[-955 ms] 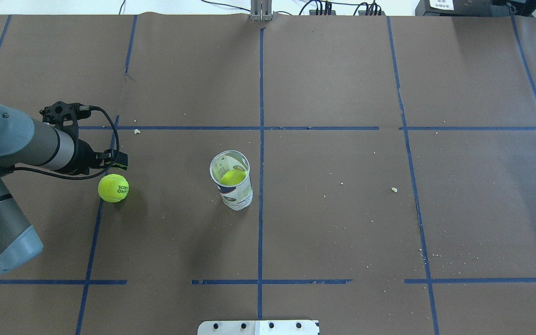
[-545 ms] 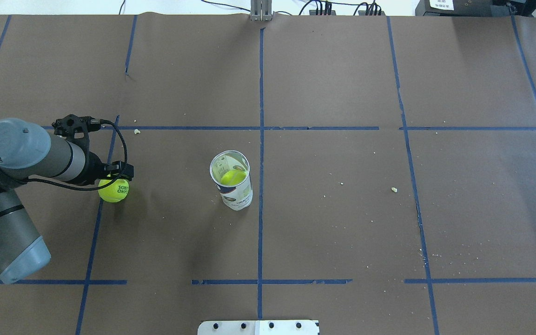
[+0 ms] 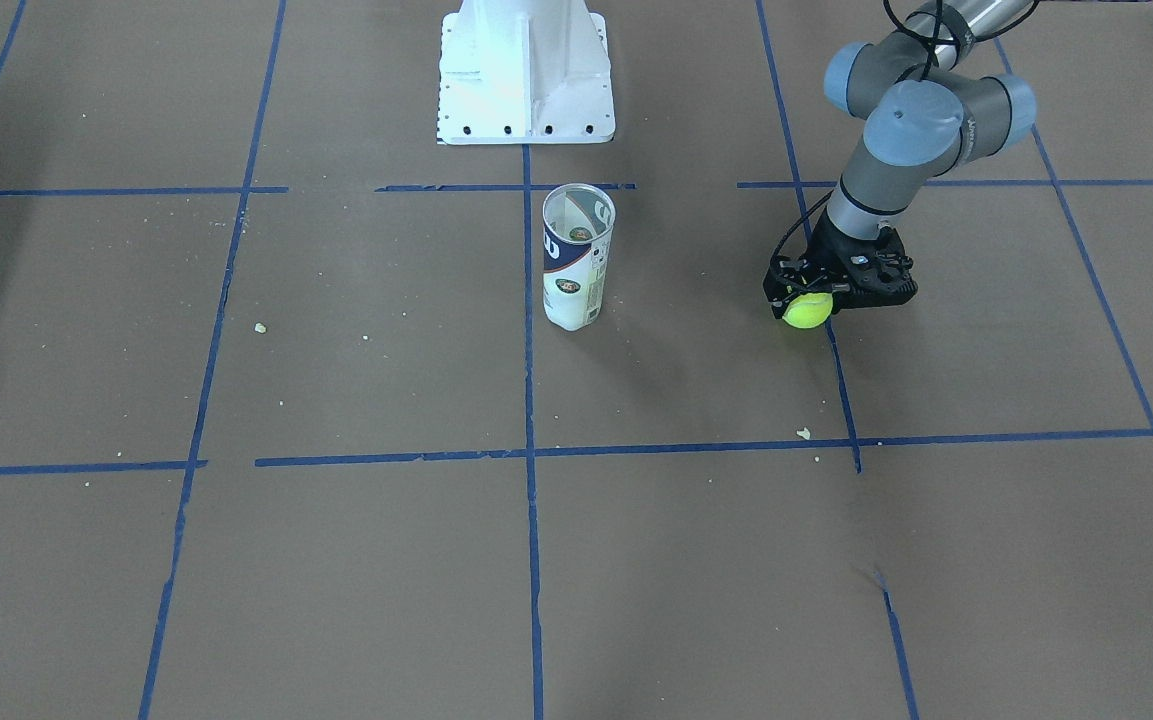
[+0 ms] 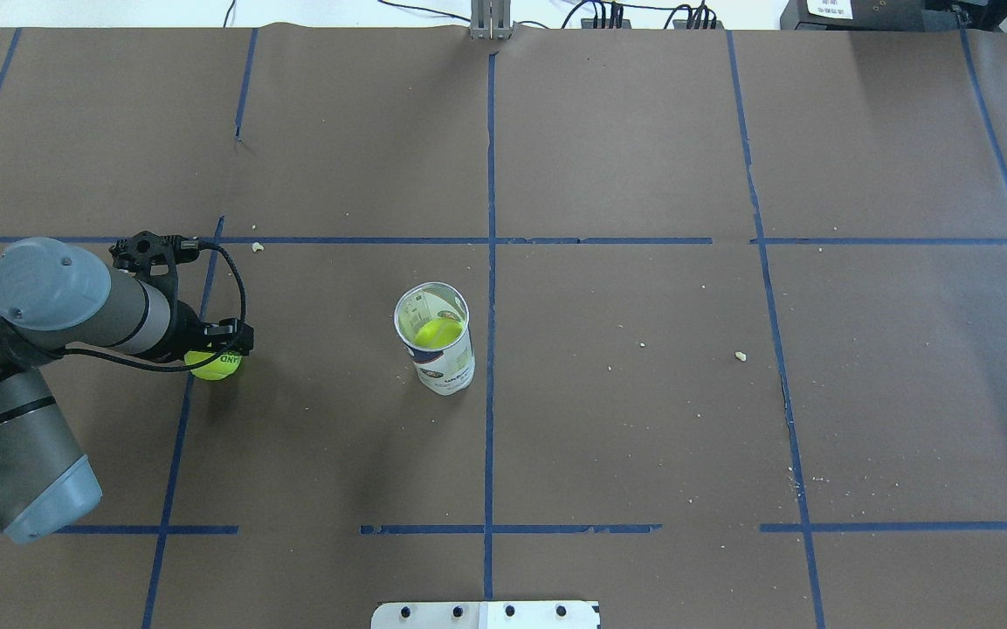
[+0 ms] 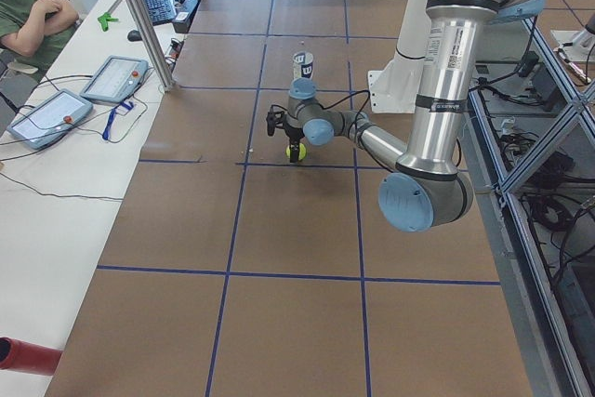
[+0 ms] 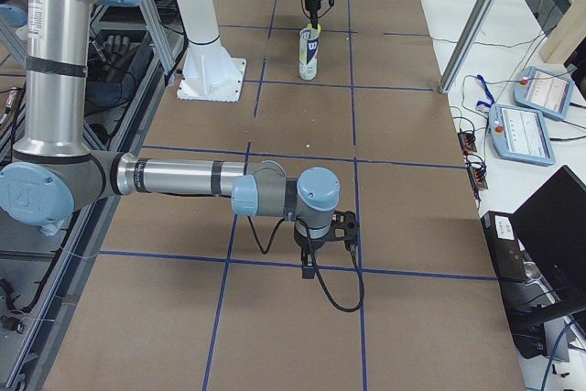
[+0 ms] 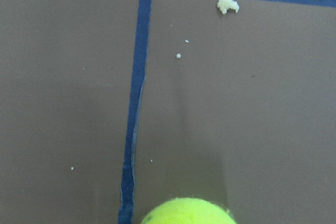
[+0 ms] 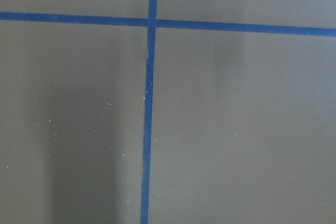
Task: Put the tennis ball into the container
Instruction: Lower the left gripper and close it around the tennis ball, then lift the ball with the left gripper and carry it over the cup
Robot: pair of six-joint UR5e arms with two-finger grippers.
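The tennis ball [image 4: 217, 366] lies on the brown table, left of centre, its top half hidden under my left gripper [image 4: 213, 348]. In the front-facing view the ball [image 3: 807, 309] peeks out below the left gripper [image 3: 816, 298], which hangs low over it and looks open, its fingers on either side of the ball. The left wrist view catches only the ball's top [image 7: 188, 211]. The container [image 4: 436, 342] stands upright near the table's middle with another yellow-green ball inside [image 4: 437, 332]. My right gripper [image 6: 316, 258] shows only in the exterior right view; it is open and empty.
The white pedestal base [image 3: 524, 70] stands behind the container [image 3: 576, 258] on the robot's side. Blue tape lines cross the table and small crumbs [image 4: 740, 355] lie scattered. An operator [image 5: 33, 16] sits by tablets at a side desk.
My left arm has swung toward the robot's side and lowered, so the gripper now covers the top of the ball that lay fully in view a second ago. Ball and container have not moved.
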